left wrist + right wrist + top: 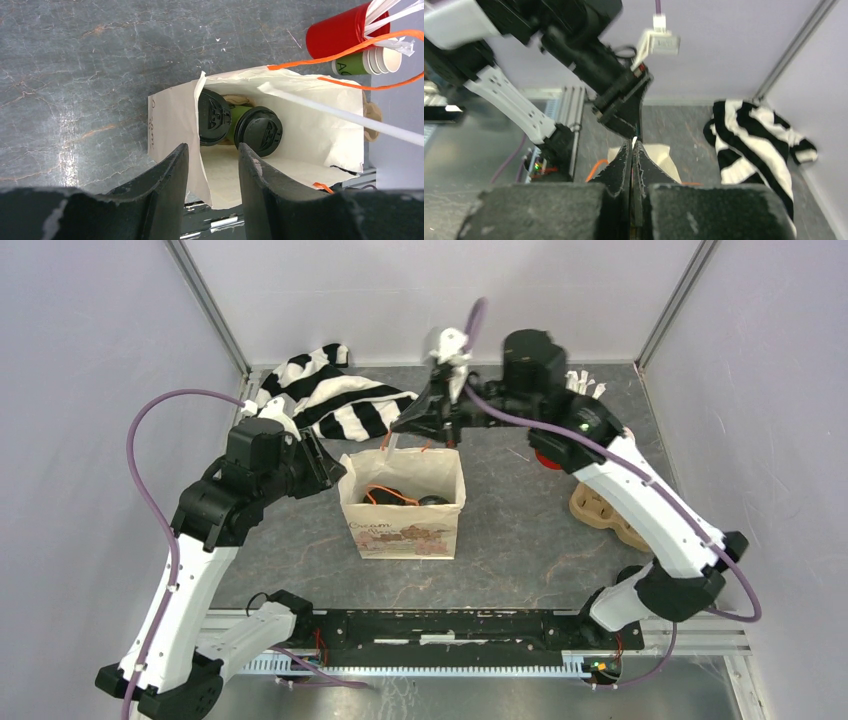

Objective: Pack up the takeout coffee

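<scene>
while gripping a white stick (325,112) in the shut right claw (632,150) over the bag (170,120), held left claw (212,150) open astride its side wall, with two lidded cups (214,117) (259,131) inside.

White arms (190,585), black joints, looping purple cables (190,392).

Dark grey marbled tabletop (520,540); plain pale lilac walls (90,340) enclose the tabletop left, back, right; aluminium posts (211,310) at its far corners; even light, soft glare on tabletop.
</scene>
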Motion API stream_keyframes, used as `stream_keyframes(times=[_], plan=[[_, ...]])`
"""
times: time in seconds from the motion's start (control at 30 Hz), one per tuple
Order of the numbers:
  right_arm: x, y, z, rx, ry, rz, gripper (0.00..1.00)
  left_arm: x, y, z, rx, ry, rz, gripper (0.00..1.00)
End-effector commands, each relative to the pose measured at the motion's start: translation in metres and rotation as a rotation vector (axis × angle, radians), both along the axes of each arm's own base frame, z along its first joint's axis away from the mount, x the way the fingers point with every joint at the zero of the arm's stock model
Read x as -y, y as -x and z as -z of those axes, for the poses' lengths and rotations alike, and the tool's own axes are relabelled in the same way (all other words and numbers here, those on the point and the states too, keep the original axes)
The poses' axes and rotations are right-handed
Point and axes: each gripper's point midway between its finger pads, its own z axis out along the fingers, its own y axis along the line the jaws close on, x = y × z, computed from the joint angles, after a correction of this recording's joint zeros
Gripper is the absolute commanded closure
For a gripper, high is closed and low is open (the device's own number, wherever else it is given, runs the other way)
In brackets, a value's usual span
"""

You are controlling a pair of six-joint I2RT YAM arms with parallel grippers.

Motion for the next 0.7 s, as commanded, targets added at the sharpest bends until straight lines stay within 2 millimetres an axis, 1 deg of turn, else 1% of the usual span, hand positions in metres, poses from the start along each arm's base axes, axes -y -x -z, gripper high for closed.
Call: stream_keyframes(times=[0.0,0.07,0.13,0.17,0.23,0.27,0.33,0.37,0.4,0.43,0.47,0.5,0.57,0.6,0.63,0.67], plan=[[-0.012,-0.031,0.073,0.009,0.262,0.163,1.0,-0.002,-0.001,-0.005,0.022,0.002,-0.016,0.52],[-0.018,-0.042,0.1,-0.01,0.347,0.222,1.0,-0.002,-0.001,-0.005,0.021,0.002,-0.014,0.52],[-0.023,-0.047,0.118,-0.058,0.39,0.24,0.86,-0.002,-0.002,-0.006,0.02,0.001,-0.014,0.52],[-0.025,-0.047,0.122,-0.07,0.397,0.243,0.75,-0.002,-0.002,-0.006,0.022,0.001,-0.014,0.52],[-0.025,-0.048,0.118,-0.075,0.382,0.259,0.63,-0.002,-0.002,-0.007,0.024,-0.002,-0.014,0.52],[-0.022,-0.049,0.109,-0.061,0.364,0.28,0.57,-0.002,-0.002,-0.008,0.025,-0.004,-0.015,0.52],[-0.005,-0.059,0.082,-0.022,0.313,0.384,0.42,-0.003,-0.003,-0.007,0.025,-0.008,-0.016,0.52],[0.006,-0.064,0.065,-0.006,0.279,0.436,0.37,-0.003,-0.003,-0.007,0.023,-0.009,-0.018,0.52],[0.025,-0.074,0.051,0.0,0.248,0.51,0.33,-0.003,-0.003,-0.006,0.023,-0.011,-0.017,0.52],[0.041,-0.083,0.042,-0.014,0.219,0.569,0.33,-0.003,-0.003,-0.005,0.021,-0.013,-0.019,0.52],[0.066,-0.097,0.035,-0.037,0.19,0.643,0.33,-0.003,-0.004,-0.004,0.018,-0.014,-0.018,0.52],[0.088,-0.109,0.033,-0.058,0.172,0.705,0.33,-0.002,-0.004,-0.002,0.013,-0.015,-0.016,0.52],[0.144,-0.135,0.043,-0.083,0.171,0.874,0.34,-0.001,-0.006,-0.001,0.011,-0.012,-0.011,0.51],[0.167,-0.144,0.049,-0.089,0.179,0.943,0.33,0.0,-0.007,-0.001,0.01,-0.012,-0.008,0.51],[0.195,-0.156,0.058,-0.101,0.195,1.021,0.33,0.001,-0.007,0.0,0.008,-0.011,-0.005,0.51],[0.217,-0.164,0.07,-0.123,0.215,1.084,0.33,0.002,-0.008,-0.001,0.009,-0.013,-0.001,0.51]])
